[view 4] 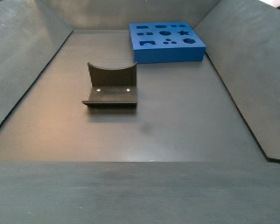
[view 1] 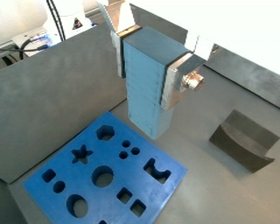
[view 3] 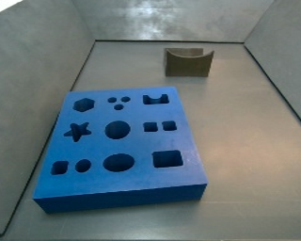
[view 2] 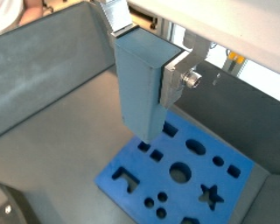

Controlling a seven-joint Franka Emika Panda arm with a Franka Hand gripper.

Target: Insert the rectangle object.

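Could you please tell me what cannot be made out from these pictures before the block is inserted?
- The hand, shut on the rectangle object, is out of frame in both side views, so its height above the blue board is unclear.
- The object's lower end covers part of the board in one wrist view.
- Hole depths cannot be judged.
- The notched block is cut off by an edge in a wrist view.

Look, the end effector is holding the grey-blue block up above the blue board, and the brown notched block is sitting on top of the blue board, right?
Not quite. The brown notched block sits on the grey floor, well apart from the blue board, as both side views show. The rest holds: in both wrist views the end effector grips the grey-blue block above the board.
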